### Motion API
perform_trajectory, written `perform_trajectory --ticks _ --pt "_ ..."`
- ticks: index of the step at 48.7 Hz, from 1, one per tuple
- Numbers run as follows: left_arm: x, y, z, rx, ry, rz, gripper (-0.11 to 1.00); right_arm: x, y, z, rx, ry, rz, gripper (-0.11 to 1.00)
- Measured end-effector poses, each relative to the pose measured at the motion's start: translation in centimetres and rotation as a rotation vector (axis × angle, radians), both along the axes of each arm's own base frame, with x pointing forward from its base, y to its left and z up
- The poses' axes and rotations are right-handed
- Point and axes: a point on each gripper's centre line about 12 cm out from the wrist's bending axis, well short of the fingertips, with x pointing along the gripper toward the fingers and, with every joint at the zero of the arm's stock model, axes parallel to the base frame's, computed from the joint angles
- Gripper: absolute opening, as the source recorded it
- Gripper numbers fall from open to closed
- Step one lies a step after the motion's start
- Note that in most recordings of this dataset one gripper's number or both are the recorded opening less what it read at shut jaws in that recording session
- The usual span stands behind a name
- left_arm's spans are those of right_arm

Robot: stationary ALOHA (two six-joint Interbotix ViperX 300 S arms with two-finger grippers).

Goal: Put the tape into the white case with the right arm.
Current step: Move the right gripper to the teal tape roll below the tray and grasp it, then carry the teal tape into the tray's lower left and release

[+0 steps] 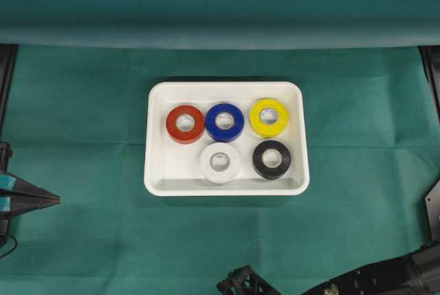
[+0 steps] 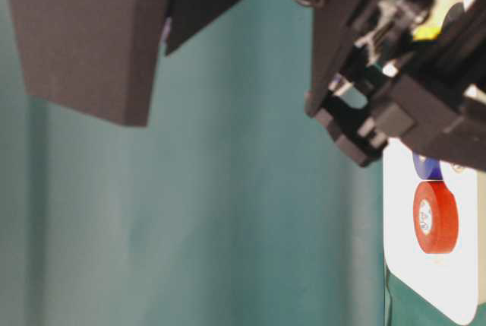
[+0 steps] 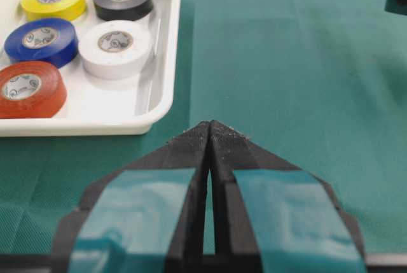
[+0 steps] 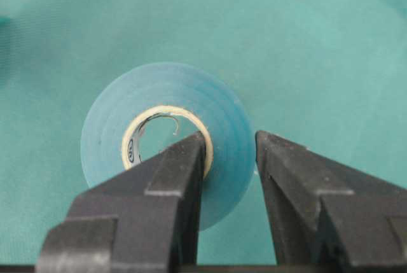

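Closest to the right wrist lens: right pincer (image 4: 230,152) clenched on one teal tape roll (image 4: 168,136), one finger (image 4: 181,165) inside the core, the other against the outer wall, above green counter (image 4: 305,44). Further off, one white case (image 1: 157,171) holding five rolls: red (image 1: 185,124), blue (image 1: 225,122), yellow (image 1: 269,117), white (image 1: 220,162), black (image 1: 271,159). At left edge, left pincer (image 3: 210,126) clenched, holding nothing.
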Motion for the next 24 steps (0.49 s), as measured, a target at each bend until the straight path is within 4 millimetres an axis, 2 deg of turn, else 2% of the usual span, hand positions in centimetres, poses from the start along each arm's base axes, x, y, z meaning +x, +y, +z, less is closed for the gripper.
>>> perform_trajectory --ticks 16,24 --pt "0.0 0.0 0.0 -0.002 0.000 0.000 0.00 0.2 -0.2 0.1 -0.008 -0.001 -0.010 0.00" --pt "0.0 0.0 0.0 -0.002 0.000 0.000 0.00 1.0 -2.3 0.2 -0.022 0.002 -0.062 0.00"
